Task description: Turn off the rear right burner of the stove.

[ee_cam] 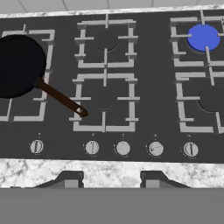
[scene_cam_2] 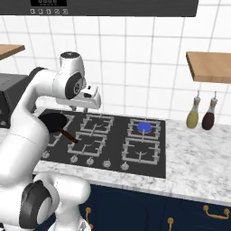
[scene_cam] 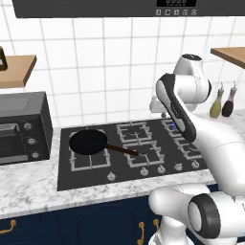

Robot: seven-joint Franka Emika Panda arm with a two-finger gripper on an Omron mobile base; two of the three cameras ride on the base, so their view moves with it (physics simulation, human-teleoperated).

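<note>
Approach step is judged in hand: the open, empty hand (ee_cam: 105,179) is held above the knobs (ee_cam: 156,149); the burner (ee_cam: 203,37), at 1 o'clock, is lit. A descent onto the correct knob is called for.

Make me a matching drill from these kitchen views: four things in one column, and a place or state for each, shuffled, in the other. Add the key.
Things:
1. rear right burner
2. frying pan
3. two bottles
4. claw

Places or states:
A. on the marble counter right of the stove
B. open, above the counter's front edge, before the knobs
C. shows a blue flame disc
D. on the stove's left grates, handle pointing toward the middle

Pairs: 1-C, 2-D, 3-A, 4-B
</note>
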